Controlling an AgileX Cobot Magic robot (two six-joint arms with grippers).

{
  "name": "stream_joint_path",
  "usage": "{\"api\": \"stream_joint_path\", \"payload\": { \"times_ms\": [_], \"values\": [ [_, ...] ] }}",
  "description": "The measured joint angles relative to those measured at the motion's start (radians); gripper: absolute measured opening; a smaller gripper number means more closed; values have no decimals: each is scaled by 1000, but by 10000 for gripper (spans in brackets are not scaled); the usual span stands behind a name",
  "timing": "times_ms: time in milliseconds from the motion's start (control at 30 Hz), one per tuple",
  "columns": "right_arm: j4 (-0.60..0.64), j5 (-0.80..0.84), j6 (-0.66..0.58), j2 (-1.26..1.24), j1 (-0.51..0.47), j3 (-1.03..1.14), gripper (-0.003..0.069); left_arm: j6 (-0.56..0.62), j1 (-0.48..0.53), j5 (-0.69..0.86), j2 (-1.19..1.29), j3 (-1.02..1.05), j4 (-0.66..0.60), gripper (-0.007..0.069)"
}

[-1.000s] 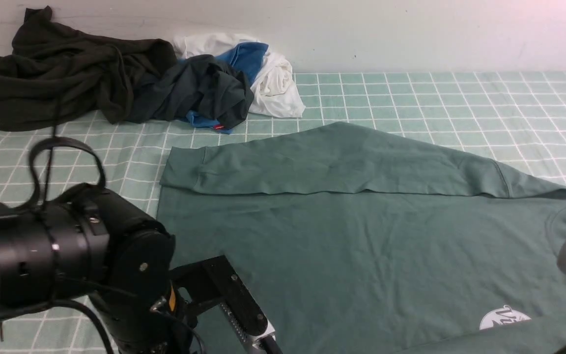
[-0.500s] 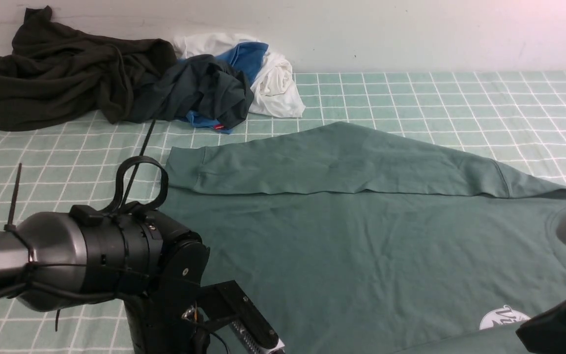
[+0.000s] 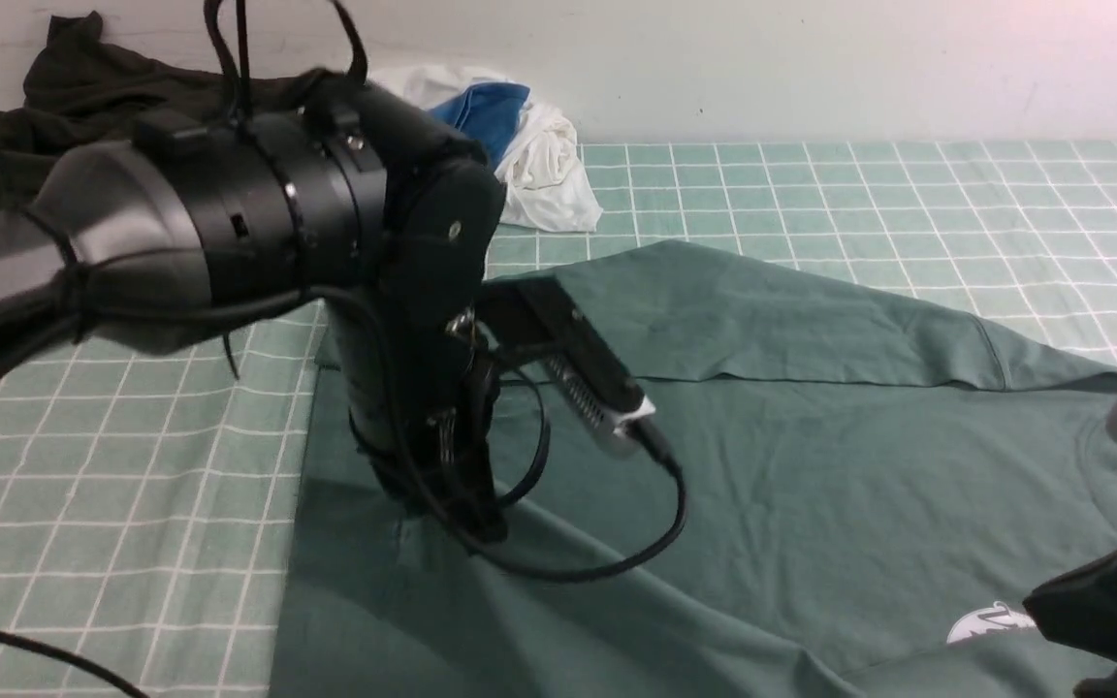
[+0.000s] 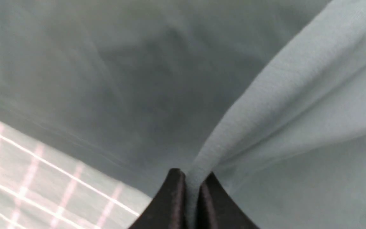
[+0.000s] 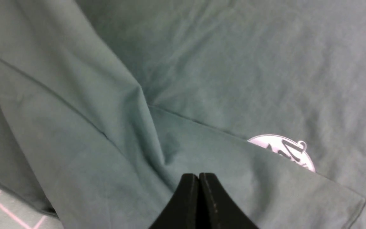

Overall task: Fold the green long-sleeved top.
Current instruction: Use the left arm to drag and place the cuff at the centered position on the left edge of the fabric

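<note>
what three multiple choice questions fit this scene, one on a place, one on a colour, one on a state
1. Where on the sheet does the clothes pile lie?
A. near right corner
B. far left
C. near left corner

2. What colour is the logo on the top?
A. red
B. black
C. white

3. What is the left gripper doing?
A. shut on a fold of the top
B. open above the sheet
C. shut on the clothes pile

Answers:
1 B, the front view shows the pile at the sheet's far left edge.
2 C, the round print shows white against the green cloth.
3 A, the left wrist view shows green cloth pinched between the closed tips, with folds running out from them.
</note>
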Motion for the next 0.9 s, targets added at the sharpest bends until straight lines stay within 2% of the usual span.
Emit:
{"api": "stream_joint_path", "payload": {
  "times_ms": [100, 433, 600, 667, 767, 800, 900],
  "values": [
    [-34, 0, 37, 0, 0, 0, -14, 4, 15, 1, 40, -74, -1, 17],
    [-296, 0, 338, 0, 0, 0, -14, 39, 137, 4, 240, -219, -3, 20],
    [-327, 0, 374, 0, 0, 0, -14, 41, 162, -1, 300, -232, -4, 36],
    [-328, -1, 377, 0, 0, 0, -14, 40, 170, -12, 316, -232, -4, 62],
    [-330, -5, 380, 0, 0, 0, -14, -11, 185, -53, 323, -243, -1, 169],
    [-330, -6, 380, 0, 0, 0, -14, -17, 185, -53, 323, -245, 0, 169],
    [-332, -24, 381, 1, 0, 0, -14, -157, 223, -60, 323, -300, 12, 318]
  ]
}}
